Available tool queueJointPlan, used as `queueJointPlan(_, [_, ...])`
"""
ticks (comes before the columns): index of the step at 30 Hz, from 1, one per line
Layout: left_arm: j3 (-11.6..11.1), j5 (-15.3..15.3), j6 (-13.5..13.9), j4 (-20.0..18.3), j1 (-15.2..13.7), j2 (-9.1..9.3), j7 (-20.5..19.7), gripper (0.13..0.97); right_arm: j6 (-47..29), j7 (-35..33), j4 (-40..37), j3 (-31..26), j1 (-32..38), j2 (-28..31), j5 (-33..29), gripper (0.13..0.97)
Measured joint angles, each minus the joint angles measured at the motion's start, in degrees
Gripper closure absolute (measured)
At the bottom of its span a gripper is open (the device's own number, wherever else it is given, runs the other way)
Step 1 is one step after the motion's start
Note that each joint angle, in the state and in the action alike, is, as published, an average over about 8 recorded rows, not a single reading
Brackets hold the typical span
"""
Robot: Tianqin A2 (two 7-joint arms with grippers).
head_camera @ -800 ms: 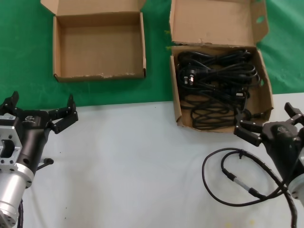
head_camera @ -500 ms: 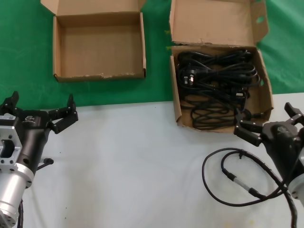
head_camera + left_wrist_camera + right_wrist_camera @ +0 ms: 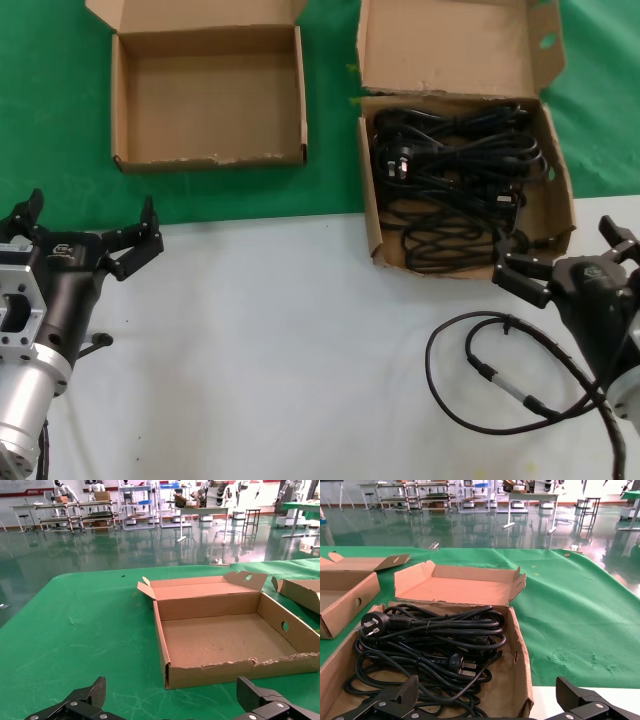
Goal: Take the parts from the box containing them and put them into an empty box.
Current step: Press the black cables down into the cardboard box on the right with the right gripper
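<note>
The right hand (image 3: 570,262) is hanging wide open just at the near corner of the box containing them (image 3: 560,180) — lined up, I'd say, for a first reach in. The parts (image 3: 455,185) are lying tangled inside it, all black loops and plugs, none lifted yet. The left hand (image 3: 85,232) is waiting low on its own side, fingers spread too, short of the empty box (image 3: 118,100). Both boxes are sitting on green cloth, the full one only partly, well apart, lids folded back; the hands are hovering over the pale tabletop (image 3: 290,340) — beyond, a big workshop floor is shining
</note>
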Motion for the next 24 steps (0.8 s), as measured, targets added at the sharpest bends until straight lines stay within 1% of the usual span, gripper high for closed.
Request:
queueJointPlan(3, [0.0, 0.0, 0.0, 0.0, 0.0, 0.00, 0.0, 0.157, 0.0, 0.0, 0.0, -0.1, 0.0, 0.1, 0.0, 0.129])
queueJointPlan(8, [0.0, 0.0, 0.0, 0.0, 0.0, 0.00, 0.0, 0.214, 0.2, 0.0, 0.6, -0.9, -0.1, 1.4, 0.1, 0.129])
queueJointPlan(11, [0.0, 0.0, 0.0, 0.0, 0.0, 0.00, 0.0, 0.248, 0.0, -0.2, 1.2, -1.8, 0.0, 3.3, -0.1, 0.129])
queueJointPlan(12, [0.0, 0.0, 0.0, 0.0, 0.0, 0.00, 0.0, 0.248, -0.2, -0.5, 1.3, -2.0, 0.1, 4.0, -0.3, 0.129])
queueJointPlan(16, [0.0, 0.0, 0.0, 0.0, 0.0, 0.00, 0.0, 0.326, -3.1, -2.8, 1.5, -2.3, 1.1, 7.6, -1.7, 0.129])
queueJointPlan(20, [0.0, 0.0, 0.0, 0.0, 0.0, 0.00, 0.0, 0.403, -7.9, -7.1, 1.4, -2.0, 3.3, 11.8, -3.5, 0.129])
queueJointPlan(21, [0.0, 0.0, 0.0, 0.0, 0.0, 0.00, 0.0, 0.403, -9.2, -8.2, 1.4, -2.0, 4.0, 12.9, -3.9, 0.129])
queueJointPlan(24, [0.0, 0.0, 0.0, 0.0, 0.0, 0.00, 0.0, 0.483, -13.1, -11.7, 1.4, -2.3, 6.4, 16.4, -5.3, 0.129])
